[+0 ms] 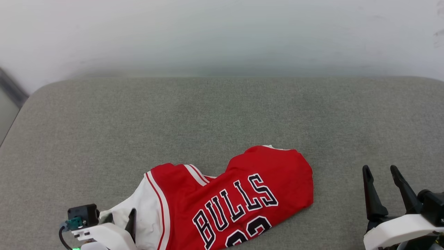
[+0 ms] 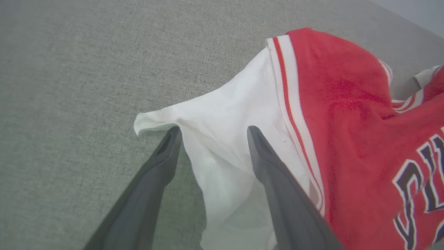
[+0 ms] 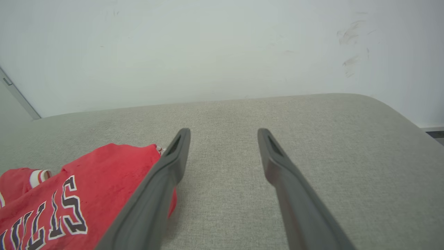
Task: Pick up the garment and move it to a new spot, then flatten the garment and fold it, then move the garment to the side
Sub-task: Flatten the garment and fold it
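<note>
Garment (image 1: 242,194) sleeve between spread left tool (image 2: 213,130), right tool (image 3: 223,132) spread, empty

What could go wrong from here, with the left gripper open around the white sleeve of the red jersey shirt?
The left gripper straddles only the white sleeve; a grip there may drag the bunched red jersey shirt instead of lifting it. The right gripper stands open over the grey fabric surface, apart from the shirt, so a one-armed pull may twist it.

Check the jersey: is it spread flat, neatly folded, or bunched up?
Bunched up. The jersey lies rumpled on the grey cushion, front lettering up, one white sleeve sticking out sideways.
</note>
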Controlling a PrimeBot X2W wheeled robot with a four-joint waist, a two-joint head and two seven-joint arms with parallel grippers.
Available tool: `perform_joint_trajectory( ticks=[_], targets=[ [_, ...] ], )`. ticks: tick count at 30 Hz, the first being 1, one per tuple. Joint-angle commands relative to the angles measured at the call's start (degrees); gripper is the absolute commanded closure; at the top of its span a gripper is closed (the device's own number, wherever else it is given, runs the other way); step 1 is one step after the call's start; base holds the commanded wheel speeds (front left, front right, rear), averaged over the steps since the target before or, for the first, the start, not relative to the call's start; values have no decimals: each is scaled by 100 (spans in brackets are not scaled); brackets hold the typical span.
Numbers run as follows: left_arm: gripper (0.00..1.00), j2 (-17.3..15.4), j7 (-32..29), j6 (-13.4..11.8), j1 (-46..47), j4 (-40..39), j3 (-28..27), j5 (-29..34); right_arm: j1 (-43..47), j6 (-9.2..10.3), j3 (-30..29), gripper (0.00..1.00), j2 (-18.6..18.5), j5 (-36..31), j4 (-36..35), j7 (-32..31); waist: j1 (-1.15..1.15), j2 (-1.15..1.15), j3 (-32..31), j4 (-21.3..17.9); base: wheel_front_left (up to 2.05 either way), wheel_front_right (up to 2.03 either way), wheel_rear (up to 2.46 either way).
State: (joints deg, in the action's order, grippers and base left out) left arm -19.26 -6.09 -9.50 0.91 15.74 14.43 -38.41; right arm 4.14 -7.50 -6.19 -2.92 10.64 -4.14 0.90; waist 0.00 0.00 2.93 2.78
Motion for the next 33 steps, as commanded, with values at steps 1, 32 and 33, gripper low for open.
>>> perform_joint_trajectory(
  ticks=[1, 32, 33],
  targets=[
    [0, -37, 242, 11, 107, -58, 5, 157, 60, 2, -2, 0, 6, 5, -22, -19, 0, 0, -76, -8, 0, 0, 0],
    [0, 298, 1636, -349, 222, -1835, 910, 1469, -829, 1, 796, 0, -764, 926, 1008, -3173, 0, 0, -16, 507, 0, 0, 0],
    [0, 311, 1648, -352, 244, -1839, 912, 1471, -932, 2, 922, 0, -849, 970, 1073, -3303, 0, 0, 34, 561, 0, 0, 0]
  ],
)
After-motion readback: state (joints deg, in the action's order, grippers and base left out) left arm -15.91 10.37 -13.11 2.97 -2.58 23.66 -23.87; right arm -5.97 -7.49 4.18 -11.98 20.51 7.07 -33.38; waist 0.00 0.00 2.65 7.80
